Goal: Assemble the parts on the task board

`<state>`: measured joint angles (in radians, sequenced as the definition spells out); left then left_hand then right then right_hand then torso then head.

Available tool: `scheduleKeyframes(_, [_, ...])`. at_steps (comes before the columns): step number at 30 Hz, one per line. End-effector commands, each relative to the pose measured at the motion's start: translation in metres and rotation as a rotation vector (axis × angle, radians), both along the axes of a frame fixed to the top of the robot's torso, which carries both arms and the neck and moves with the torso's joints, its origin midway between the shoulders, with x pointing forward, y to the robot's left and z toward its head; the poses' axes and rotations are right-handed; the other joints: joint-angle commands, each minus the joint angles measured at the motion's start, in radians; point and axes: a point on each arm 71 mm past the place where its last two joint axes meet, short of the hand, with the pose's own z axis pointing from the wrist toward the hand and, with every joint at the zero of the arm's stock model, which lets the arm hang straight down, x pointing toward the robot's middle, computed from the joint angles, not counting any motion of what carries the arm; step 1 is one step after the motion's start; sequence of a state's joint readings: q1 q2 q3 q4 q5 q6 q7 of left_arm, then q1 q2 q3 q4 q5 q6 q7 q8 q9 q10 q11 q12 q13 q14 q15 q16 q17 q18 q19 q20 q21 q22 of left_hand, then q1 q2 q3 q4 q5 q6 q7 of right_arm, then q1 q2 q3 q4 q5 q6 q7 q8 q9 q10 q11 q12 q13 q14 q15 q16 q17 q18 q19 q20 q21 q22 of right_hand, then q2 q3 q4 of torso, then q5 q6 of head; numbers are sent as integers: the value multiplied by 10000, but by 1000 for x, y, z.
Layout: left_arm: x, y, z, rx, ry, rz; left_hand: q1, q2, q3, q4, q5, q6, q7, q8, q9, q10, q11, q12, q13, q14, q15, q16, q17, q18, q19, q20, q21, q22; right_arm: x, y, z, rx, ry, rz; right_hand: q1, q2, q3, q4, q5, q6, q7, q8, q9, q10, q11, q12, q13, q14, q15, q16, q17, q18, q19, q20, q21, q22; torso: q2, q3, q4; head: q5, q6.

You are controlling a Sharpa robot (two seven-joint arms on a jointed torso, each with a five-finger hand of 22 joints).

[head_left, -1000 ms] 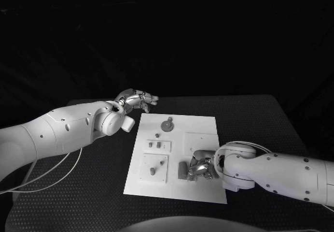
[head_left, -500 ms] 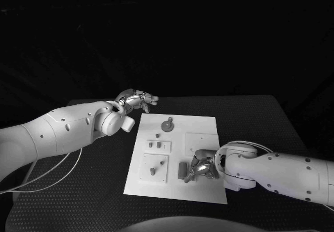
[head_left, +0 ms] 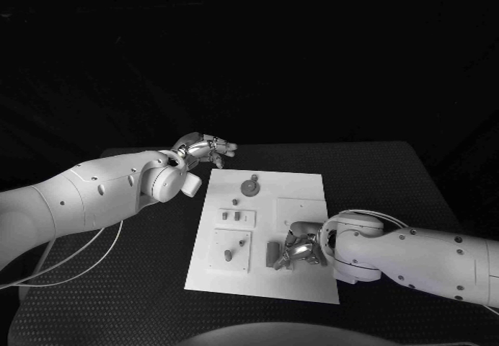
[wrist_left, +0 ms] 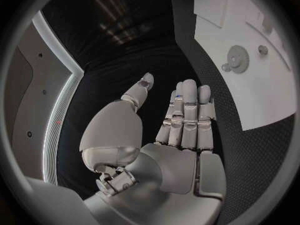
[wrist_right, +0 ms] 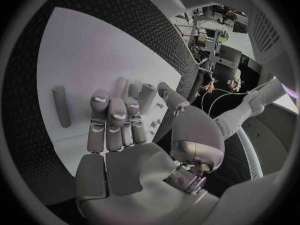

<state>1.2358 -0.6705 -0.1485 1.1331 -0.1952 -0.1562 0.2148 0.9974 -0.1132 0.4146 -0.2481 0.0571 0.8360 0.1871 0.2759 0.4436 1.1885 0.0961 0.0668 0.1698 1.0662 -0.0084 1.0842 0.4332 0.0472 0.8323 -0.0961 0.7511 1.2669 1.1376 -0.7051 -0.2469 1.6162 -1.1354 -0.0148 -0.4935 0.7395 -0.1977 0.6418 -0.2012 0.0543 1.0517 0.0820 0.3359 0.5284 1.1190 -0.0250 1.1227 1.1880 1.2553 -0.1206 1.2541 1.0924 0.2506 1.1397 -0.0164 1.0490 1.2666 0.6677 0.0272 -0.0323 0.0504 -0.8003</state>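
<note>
White flat rectangular task board [head_left: 301, 285] lies mid-table on black textured table [head_left: 125, 303]. Right hand [head_left: 298, 249] rests low on board's near right part, fingers curled over small grey parts; can't tell if it grips any. Grey cylinder peg [wrist_right: 60, 106] lies on the board just beside that hand. Left hand [head_left: 204, 149] hovers off board's far left corner, fingers extended, holding nothing. Grey round gear [head_left: 251, 188] sits at board's far end.
</note>
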Motion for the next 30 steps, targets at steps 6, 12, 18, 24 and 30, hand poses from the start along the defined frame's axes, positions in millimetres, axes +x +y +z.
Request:
scheduleKeyframes(6, [0,-3,1,-60,-25,-198,-74,11,11,74,-38,-38,-29,56,-4,-5,76,44,-15,-13,6,-29,11,134,14,-92,-69,11,1,4,1,-333,-744,363,217,494,85,-42,-56,30,-22,26,-4,114,-44,-56,7,55,-86,-24,13,112,50,-57,-17,-8,0,2,5,-6,-6])
scheduleKeyframes(12, [0,-3,1,-55,-23,-191,-74,12,11,75,-38,-32,-32,62,-2,-5,76,44,-15,-14,6,-30,12,133,13,-91,-71,13,1,5,1,-384,-889,361,305,782,237,-47,-57,54,-34,41,-3,183,-56,-42,26,78,-98,-35,7,112,55,-60,-11,-17,-4,-4,3,-2,-20])
scheduleKeyframes(18, [0,-3,1,-55,-21,-199,-75,13,11,77,-38,-28,-34,66,-1,-4,76,45,-15,-15,6,-30,13,132,12,-91,-73,15,0,5,2,-372,-918,420,346,884,347,-61,-57,69,-39,48,-4,216,-61,-35,39,92,-103,-42,5,112,57,-58,-5,-20,-2,-4,4,-4,-22])
scheduleKeyframes(24, [0,-2,1,-48,-19,-188,-76,16,11,81,-38,-26,-35,69,-1,-4,76,44,-16,-15,6,-31,15,132,11,-91,-75,17,1,4,2,-385,-1002,384,301,757,422,-39,-43,84,-37,47,-16,244,-59,-42,43,112,-99,-53,0,112,66,-44,2,-25,-2,-4,7,-6,-15])
scheduleKeyframes(30, [0,-2,1,-45,-18,-180,-77,16,11,82,-38,-25,-37,72,-1,-4,76,45,-16,-15,6,-31,16,132,11,-91,-76,19,1,1,2,-167,-897,258,202,448,521,69,-22,87,-29,27,-49,233,-49,-96,23,132,-89,-79,-7,112,74,-29,1,-41,-1,0,4,-6,14])
